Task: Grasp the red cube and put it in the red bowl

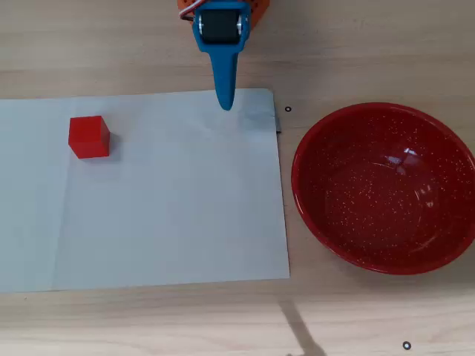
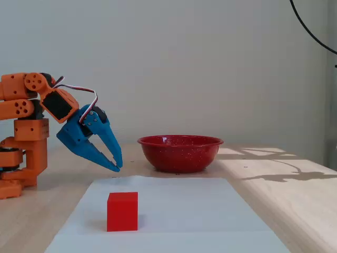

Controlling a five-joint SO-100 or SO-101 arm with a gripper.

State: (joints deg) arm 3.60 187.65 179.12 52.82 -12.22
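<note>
Cube position: on the white sheet, near the sheet's left end in the overhead view, resting flat and untouched. In the fixed view the cube sat at the near part of the sheet, closest to the camera, with one face turned squarely forward.

Bowl position: on the bare wooden desk, just right of the sheet's right edge in the overhead view, upright and empty. Its glossy dark-red interior showed fine white speckles and window reflections. In the fixed view the bowl stood beyond the far edge of the sheet, right of the arm. Cube and bowl were well apart, with most of the sheet between them.

Arm: orange body mounted at the left of the fixed view, folded low, with a blue gripper angled down toward the desk. In the overhead view the gripper entered from the top edge, its tip over the far edge of the sheet, between cube and bowl and touching neither.

Fingers: drawn together to a narrow point with only a slight gap visible at the tips in the fixed view; nothing was held. The tips hung just above the desk surface, near the sheet's far edge.

A thin dark shadow crossed the near desk edge in the overhead view.
</note>
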